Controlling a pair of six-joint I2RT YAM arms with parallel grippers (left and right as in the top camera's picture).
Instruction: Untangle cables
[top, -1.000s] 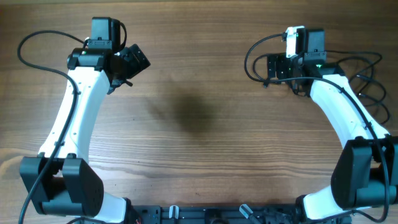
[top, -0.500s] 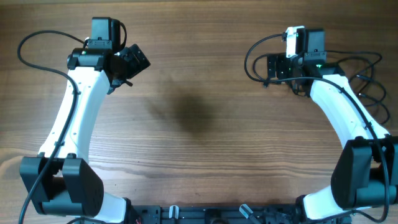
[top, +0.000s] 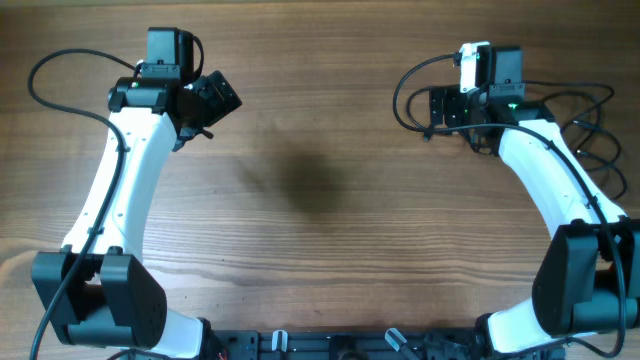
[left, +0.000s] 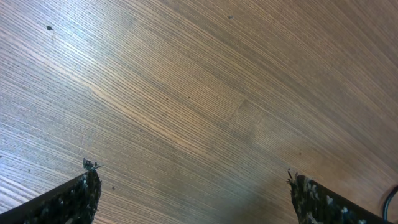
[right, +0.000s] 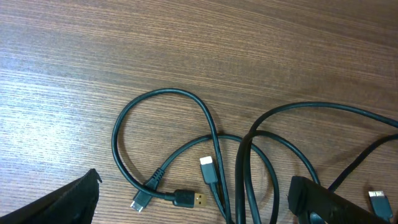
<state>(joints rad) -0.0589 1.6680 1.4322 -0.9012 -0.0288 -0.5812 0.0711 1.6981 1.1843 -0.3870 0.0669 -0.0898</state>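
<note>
Several thin black cables (right: 163, 92) lie in crossing loops on the wooden table under my right gripper (right: 196, 180), which is open and empty above them. A gold-tipped USB plug (right: 191, 199), a pale plug (right: 207, 169) and a small connector (right: 142, 202) lie between its fingers. In the overhead view my right gripper (top: 440, 108) is at the back right, with a cable loop (top: 403, 85) beside it and more loops (top: 598, 140) at the right edge. My left gripper (top: 222, 95) is at the back left, open and empty (left: 193, 180) over bare wood.
A thicker black cable (top: 45, 85) curves off the left arm at the far left. Both arm bases (top: 100, 300) stand at the front corners, and the table's front edge holds a black rail (top: 330, 345).
</note>
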